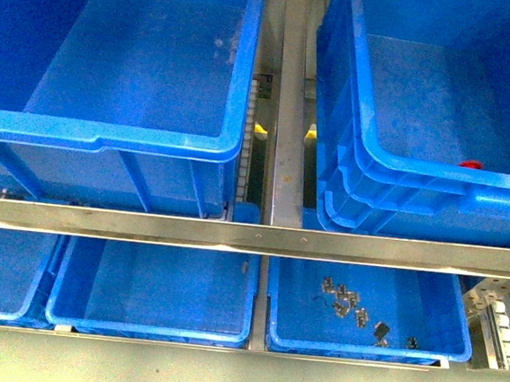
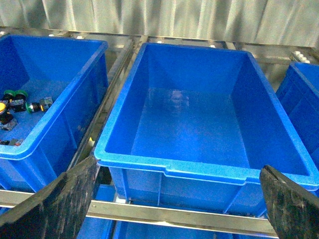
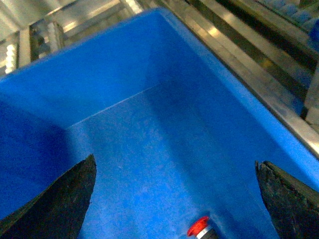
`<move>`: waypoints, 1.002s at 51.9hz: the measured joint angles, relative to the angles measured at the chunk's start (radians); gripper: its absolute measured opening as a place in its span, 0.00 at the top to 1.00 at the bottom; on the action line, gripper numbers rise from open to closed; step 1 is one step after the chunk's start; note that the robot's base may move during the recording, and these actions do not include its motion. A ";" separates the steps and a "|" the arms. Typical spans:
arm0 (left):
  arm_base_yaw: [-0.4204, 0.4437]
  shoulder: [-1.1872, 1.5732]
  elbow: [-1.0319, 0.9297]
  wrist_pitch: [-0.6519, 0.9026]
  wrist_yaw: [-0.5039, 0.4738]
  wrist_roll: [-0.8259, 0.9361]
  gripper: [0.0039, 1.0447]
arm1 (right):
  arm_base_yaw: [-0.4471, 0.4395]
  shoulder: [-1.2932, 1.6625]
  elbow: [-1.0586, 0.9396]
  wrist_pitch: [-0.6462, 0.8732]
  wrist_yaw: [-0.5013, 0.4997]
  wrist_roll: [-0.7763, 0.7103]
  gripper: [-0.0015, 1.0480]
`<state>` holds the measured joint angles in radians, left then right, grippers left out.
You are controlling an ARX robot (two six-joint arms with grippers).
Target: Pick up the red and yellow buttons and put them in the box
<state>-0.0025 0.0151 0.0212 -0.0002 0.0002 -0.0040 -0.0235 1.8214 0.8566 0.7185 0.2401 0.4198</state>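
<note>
The box [image 1: 391, 181], a deep blue crate with doubled rims, stands at the upper right of the front view. One red button [image 1: 470, 164] lies inside it by the near wall. In the right wrist view my right gripper [image 3: 174, 199] hangs open over the box floor [image 3: 139, 149], with the red button [image 3: 199, 226] lying below, between its fingers and untouched. My left gripper [image 2: 174, 199] is open and empty in front of a bare blue crate [image 2: 199, 169]. A yellow button [image 2: 2, 106] lies in the neighbouring crate [image 2: 55, 119]. Only the tip of one gripper shows in the front view.
Green-capped switches [image 2: 15, 94] lie beside the yellow one. A single-rimmed blue crate [image 1: 107, 136] fills the upper left of the front view. A steel rail [image 1: 251, 237] crosses below it. Lower crates sit under the rail, one holding several small metal parts [image 1: 350, 307].
</note>
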 joint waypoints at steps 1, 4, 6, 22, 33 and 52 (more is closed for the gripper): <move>0.000 0.000 0.000 0.000 0.000 0.000 0.08 | -0.004 -0.025 -0.018 0.000 0.001 -0.005 0.07; 0.000 0.000 0.000 0.000 0.000 0.000 0.08 | -0.010 -0.090 -0.062 -0.007 0.002 -0.013 0.07; 0.000 0.000 0.000 0.000 0.000 0.000 0.08 | -0.013 -0.145 -0.096 -0.018 -0.001 -0.018 0.07; 0.000 0.000 0.000 0.000 0.000 0.000 0.08 | 0.001 -0.800 -0.369 -0.200 0.024 -0.028 0.07; 0.000 0.000 0.000 0.000 0.000 0.000 0.08 | -0.010 -1.148 -0.432 -0.418 -0.008 -0.066 0.07; 0.000 0.000 0.000 0.000 0.000 0.000 0.08 | 0.224 -1.559 -0.512 -0.660 0.227 -0.202 0.07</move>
<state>-0.0025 0.0151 0.0212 -0.0002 0.0002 -0.0040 0.2008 0.2619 0.3447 0.0586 0.4667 0.2180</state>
